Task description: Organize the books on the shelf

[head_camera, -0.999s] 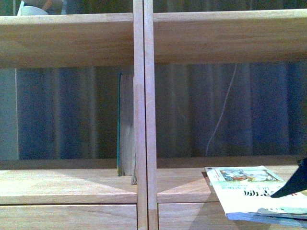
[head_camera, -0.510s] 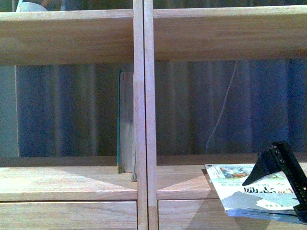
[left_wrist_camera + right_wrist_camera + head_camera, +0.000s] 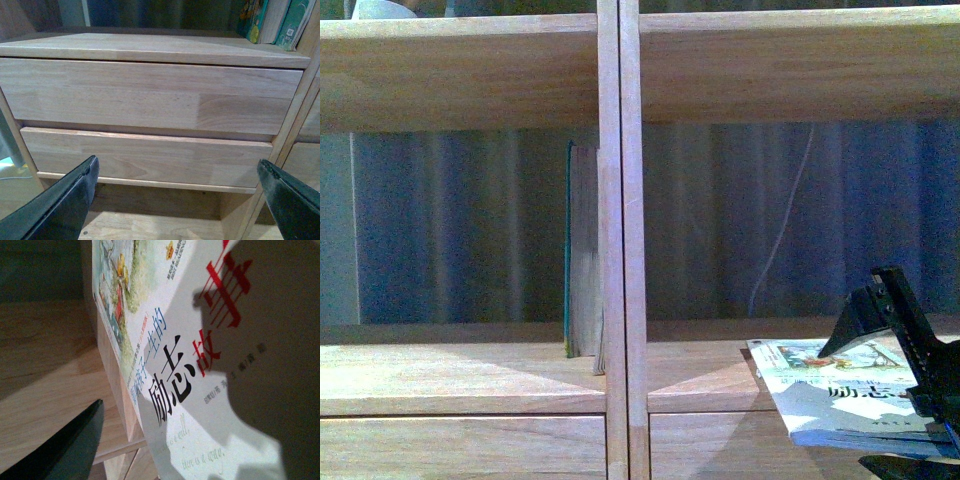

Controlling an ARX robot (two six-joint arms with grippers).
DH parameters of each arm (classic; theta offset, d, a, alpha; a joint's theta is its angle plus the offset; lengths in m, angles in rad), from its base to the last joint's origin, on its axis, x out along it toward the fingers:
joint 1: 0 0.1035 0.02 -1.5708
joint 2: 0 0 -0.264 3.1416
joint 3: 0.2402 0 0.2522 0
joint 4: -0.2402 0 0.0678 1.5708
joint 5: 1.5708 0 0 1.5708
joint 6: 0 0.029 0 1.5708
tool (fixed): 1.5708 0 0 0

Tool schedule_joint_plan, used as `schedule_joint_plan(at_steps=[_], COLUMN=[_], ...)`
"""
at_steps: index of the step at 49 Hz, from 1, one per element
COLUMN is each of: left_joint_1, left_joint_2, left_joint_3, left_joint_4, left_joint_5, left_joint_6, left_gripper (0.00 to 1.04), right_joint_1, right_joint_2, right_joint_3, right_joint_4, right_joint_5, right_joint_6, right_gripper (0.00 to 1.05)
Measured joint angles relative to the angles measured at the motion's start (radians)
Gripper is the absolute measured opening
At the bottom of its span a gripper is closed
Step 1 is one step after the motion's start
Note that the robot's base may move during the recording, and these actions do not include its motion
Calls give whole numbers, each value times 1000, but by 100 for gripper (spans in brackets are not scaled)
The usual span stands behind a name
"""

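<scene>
- shelf (image 3: 620, 200): light wood with a smooth, visible grain and square edges. A doubled upright splits it into two columns.
- drawer fronts (image 3: 150, 95): two plain, flat boards of the same wood, stacked under the left compartment's board.
- teal book (image 3: 582, 250): thick, with a slim teal cover edge and a yellowed page block facing me. It stands upright in the left compartment, touching the upright at its 9 o'clock.
- white paperback (image 3: 835, 395): thin and glossy, with a colourful picture and black, blue and red characters on the cover. It lies flat on the right compartment's board, at 4 o'clock in the front view, and its near end overhangs the front edge.
- right gripper (image 3: 855, 408): my black, wedge-shaped fingers are spread wide, not closed on anything. One slants above the paperback's overhanging end and a dark shape sits below it. The upper one hides part of the cover and throws a shadow on it.
- left gripper (image 3: 177, 162): my black, tapered fingers are far apart with nothing between them, low down and facing the drawer fronts.
- curtain (image 3: 470, 230): blue-grey and pleated, behind the open compartments.
- cable (image 3: 785, 230): thin and white, hanging at 12 o'clock of the paperback.
- upright books (image 3: 272, 20): only their colourful lower ends show, above the drawers.
</scene>
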Motion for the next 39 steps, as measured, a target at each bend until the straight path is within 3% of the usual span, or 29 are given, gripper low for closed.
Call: schedule_joint_plan(at_steps=[10, 18, 25, 39], left_joint_1=[0, 0, 0, 0], left_joint_2=[0, 0, 0, 0], left_joint_3=[0, 0, 0, 0], left_joint_4=[0, 0, 0, 0], left_joint_5=[0, 0, 0, 0], left_joint_6=[0, 0, 0, 0], left_gripper=[97, 97, 97, 97], right_joint_1=[-3, -8, -11, -17], right_joint_2=[-2, -13, -39, -61], right_joint_3=[-5, -27, -30, -41], right_joint_4=[4, 11, 16, 16], right_joint_5=[2, 1, 0, -2], right_joint_6=[-1, -5, -24, -46], right_gripper=[62, 30, 9, 7])
